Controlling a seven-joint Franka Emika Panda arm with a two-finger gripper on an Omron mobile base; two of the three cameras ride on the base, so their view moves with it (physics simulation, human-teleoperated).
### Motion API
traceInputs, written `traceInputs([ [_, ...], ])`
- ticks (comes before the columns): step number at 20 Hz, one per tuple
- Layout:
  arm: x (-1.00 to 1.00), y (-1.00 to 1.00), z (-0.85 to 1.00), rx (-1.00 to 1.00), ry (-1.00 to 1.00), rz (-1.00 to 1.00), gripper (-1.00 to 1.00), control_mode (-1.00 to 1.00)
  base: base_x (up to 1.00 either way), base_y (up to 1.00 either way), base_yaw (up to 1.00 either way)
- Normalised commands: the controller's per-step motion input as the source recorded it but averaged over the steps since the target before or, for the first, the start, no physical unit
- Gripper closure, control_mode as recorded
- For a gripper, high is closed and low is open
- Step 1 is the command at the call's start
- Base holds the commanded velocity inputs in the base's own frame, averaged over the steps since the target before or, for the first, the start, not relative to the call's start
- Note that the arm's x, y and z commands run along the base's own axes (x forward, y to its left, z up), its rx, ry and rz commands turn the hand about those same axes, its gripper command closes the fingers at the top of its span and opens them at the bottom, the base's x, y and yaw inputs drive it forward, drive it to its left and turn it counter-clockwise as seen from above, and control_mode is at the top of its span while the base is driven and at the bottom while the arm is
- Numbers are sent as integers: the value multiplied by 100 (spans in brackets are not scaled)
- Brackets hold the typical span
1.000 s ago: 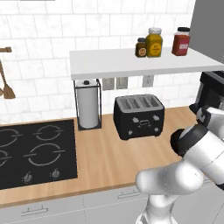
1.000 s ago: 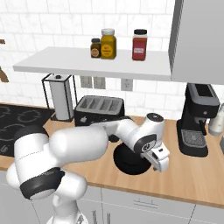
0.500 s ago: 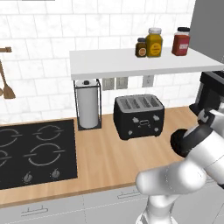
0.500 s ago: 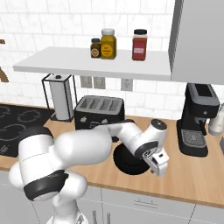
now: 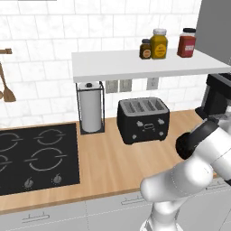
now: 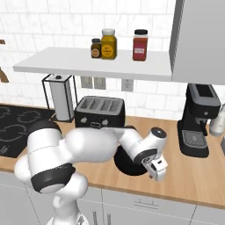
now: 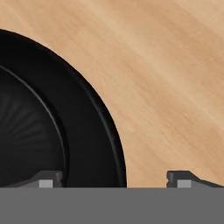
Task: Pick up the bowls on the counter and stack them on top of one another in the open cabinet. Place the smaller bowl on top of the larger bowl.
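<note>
Your gripper (image 7: pixel 113 180) is wide open, holding nothing, straddling the bowl (image 7: pixel 52 127) rim on the counter (image 7: pixel 175 78) with one tip inside, one outside; close shallow and the glossy rim can slip or tip.

The bowl's (image 7: pixel 52 131) rim runs between the spread fingertips (image 7: pixel 181 179); bare counter (image 7: pixel 175 87) lies open outside it, toaster (image 6: pixel 99 112) just behind.
</note>
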Motion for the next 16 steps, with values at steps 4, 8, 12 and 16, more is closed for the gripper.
traceInputs([
  [4,13,20,-34,6,0,0,100,-100,0,0,0],
  [8,4,3,-8,1,0,0,100,-100,0,0,0],
  [12,0,1,9,0,0,-5,100,-100,0,0,0],
  [16,-12,30,55,1,-17,-13,100,-100,0,0,0],
])
